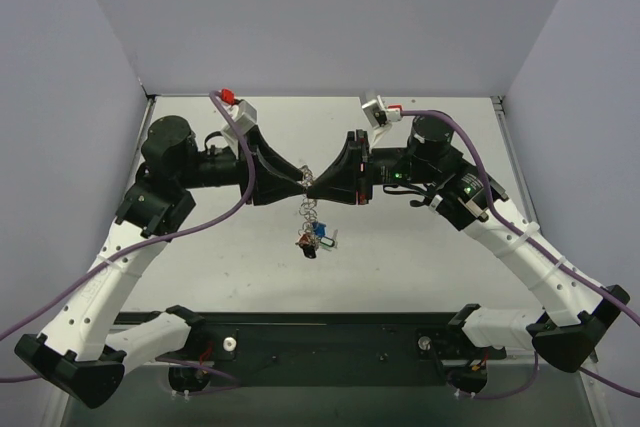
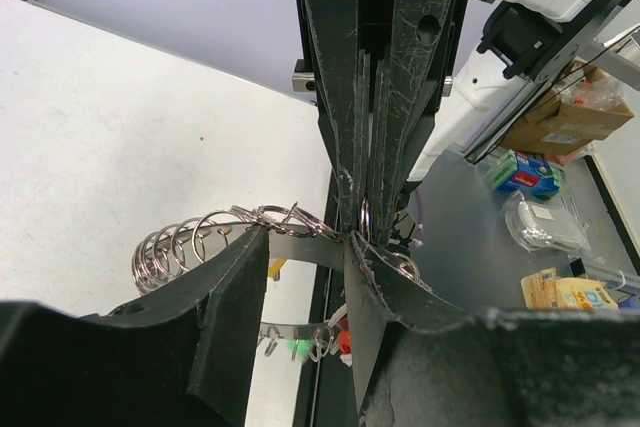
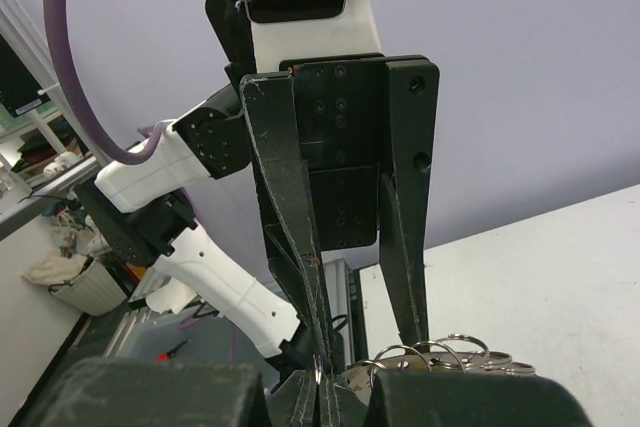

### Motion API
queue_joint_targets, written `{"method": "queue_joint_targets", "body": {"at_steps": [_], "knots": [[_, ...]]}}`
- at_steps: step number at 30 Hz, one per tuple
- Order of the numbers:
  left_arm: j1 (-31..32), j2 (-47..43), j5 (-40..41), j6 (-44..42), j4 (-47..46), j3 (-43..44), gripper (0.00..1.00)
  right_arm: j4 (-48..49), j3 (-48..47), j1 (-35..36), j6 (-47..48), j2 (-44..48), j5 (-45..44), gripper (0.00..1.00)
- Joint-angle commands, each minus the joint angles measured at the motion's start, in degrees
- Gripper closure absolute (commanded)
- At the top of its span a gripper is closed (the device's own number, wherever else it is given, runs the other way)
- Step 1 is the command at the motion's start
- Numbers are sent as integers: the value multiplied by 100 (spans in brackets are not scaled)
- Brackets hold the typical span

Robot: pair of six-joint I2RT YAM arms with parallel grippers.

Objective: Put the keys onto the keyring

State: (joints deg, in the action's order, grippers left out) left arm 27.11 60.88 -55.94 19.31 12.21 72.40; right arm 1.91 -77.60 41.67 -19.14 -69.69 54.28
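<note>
Both grippers meet tip to tip above the middle of the table. The keyring [image 1: 309, 209], a silvery band carrying small wire loops, hangs just under them. The keys [image 1: 315, 239] dangle below it in a bunch, with blue and red heads showing. In the left wrist view the keyring [image 2: 185, 242] spans my left gripper [image 2: 305, 242], touching both half-spread fingers, and its coil sticks out past the left finger. Green and red keys [image 2: 297, 346] hang underneath. My right gripper [image 2: 365, 212] comes in level from the right, shut on a thin loop of the ring. In the right wrist view the right gripper [image 3: 322, 387] pinches that silver edge.
The white table [image 1: 420, 257] lies below, walled in at the back and both sides. A black rail [image 1: 330, 332] with the arm bases runs along its near edge. Cardboard boxes [image 2: 560, 117] and plastic bags [image 2: 545, 222] sit off the table behind the right arm.
</note>
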Motion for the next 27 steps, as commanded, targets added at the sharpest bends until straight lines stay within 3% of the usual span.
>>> {"method": "queue_joint_targets", "body": {"at_steps": [1,4,11,18,27], "knots": [[-13,-33,-153,134,-438,301,54,406,-167,8,33,52,346,100],[-13,-24,-224,240,-553,275,53,389,-141,-1,50,61,302,100],[-162,-173,-303,528,-850,257,34,371,-106,-27,85,87,302,100],[-250,-147,-742,1215,-1792,-33,34,371,-80,-36,94,114,285,100],[-242,-50,-717,829,-1230,90,37,415,-106,-27,59,52,302,100]]}}
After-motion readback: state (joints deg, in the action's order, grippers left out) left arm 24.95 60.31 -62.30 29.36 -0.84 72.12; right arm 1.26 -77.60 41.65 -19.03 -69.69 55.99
